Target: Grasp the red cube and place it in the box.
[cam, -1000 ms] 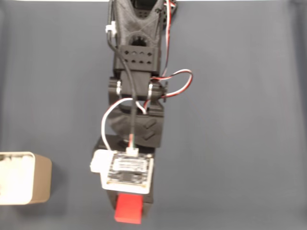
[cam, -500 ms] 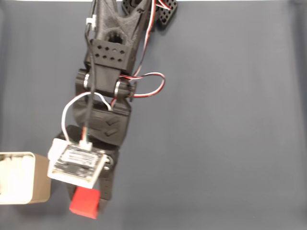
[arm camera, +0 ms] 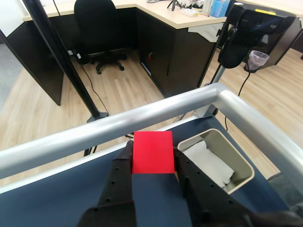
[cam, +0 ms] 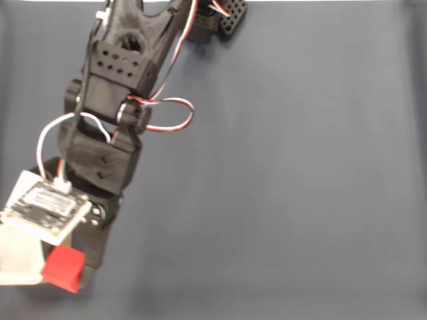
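Observation:
The red cube (arm camera: 152,152) is pinched between my gripper's (arm camera: 152,161) black fingers and held above the blue mat. In the fixed view the red cube (cam: 63,268) hangs at the lower left, right at the edge of the box (cam: 17,261), which my arm and its camera board mostly cover. The wrist view shows the beige box (arm camera: 239,163) just right of the cube, with crumpled white paper inside.
A silver metal rail (arm camera: 142,118) runs along the table edge beyond the box in the wrist view, bending at a corner on the right. The dark blue mat (cam: 287,187) lies bare to the right of my arm.
My arm has swung left across the fixed view with the cube in its grip, from the bottom centre to the box's edge. It now covers most of the box.

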Robot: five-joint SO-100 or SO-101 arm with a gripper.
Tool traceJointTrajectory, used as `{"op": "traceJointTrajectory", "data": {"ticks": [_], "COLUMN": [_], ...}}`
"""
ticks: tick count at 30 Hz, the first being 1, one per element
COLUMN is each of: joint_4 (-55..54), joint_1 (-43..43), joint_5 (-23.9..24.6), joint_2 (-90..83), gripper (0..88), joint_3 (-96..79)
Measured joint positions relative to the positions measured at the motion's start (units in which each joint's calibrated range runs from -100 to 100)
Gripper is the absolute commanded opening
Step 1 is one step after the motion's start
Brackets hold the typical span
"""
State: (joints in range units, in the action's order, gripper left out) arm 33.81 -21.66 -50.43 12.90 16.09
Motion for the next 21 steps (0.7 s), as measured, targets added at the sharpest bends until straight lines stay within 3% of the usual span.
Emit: {"op": "traceJointTrajectory", "data": {"ticks": [21], "joint_4": [-0.16], "joint_1": [-5.93], "joint_5": [-0.2], "joint_2": [9.99], "gripper": [0.0], "joint_3": [9.67]}}
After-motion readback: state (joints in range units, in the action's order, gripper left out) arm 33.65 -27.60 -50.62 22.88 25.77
